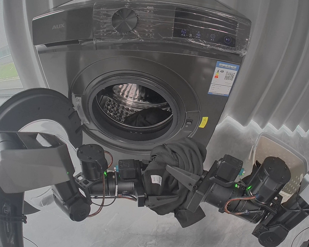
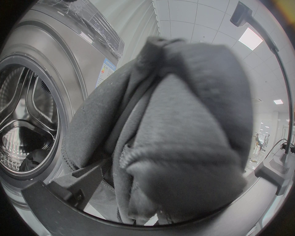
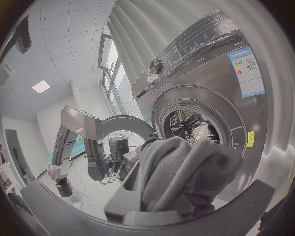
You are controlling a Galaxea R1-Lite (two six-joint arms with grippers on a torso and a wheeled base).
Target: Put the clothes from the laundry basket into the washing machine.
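Clamping the bunched dark grey fabric garment (image 1: 183, 155) in the right gripper, with the left gripper (image 1: 157, 187) open beside it, we hold it just below the open drum (image 1: 128, 99) of the grey metal washing machine (image 1: 137, 61).

You have the washing machine (image 1: 137, 61) straight ahead, with its door (image 1: 32, 110) swung open to your left. A garment (image 1: 146, 118) lies in the drum (image 1: 128, 99). In front of the opening and just below it, the bundle of clothes (image 1: 174, 165) sits between the left claw (image 1: 157, 187) and the right claw (image 1: 179, 190), with only the right one gripping it and the left one open. The laundry basket (image 1: 282, 152) stands on the floor (image 1: 119, 231) to the right of the machine.
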